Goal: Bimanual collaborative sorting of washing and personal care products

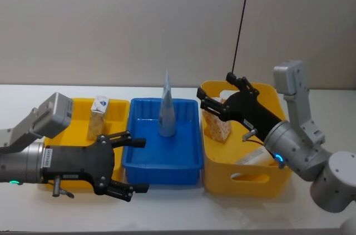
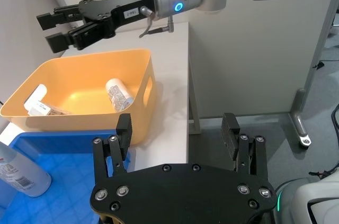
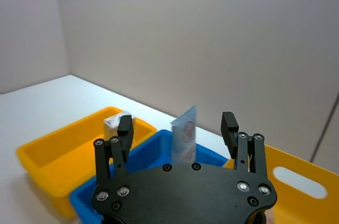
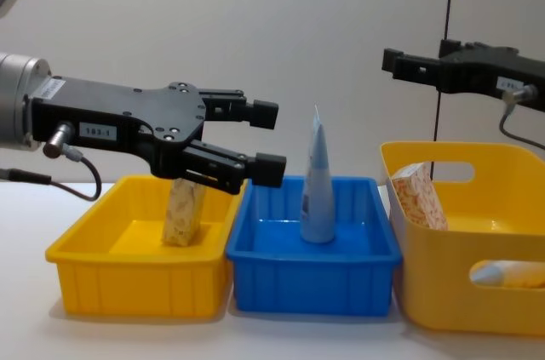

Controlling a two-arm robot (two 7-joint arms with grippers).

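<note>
Two grippers, left (image 1: 132, 165) & right (image 1: 210, 103), were seen spread wide w/ nothing held; pale tube (image 1: 166, 107), upright in blue bin (image 1: 189, 160), was judged light, squashy, best pinched mid-body.

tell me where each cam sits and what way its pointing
Head: high, looking down on left gripper, right gripper, blue bin.
Chest: low, side-on across the bins; pale blue tube stands upright.
Left wrist: looks past its own open fingers toward the deep yellow bin.
Right wrist: looks over its open fingers toward the tube.
All share the tube.
</note>
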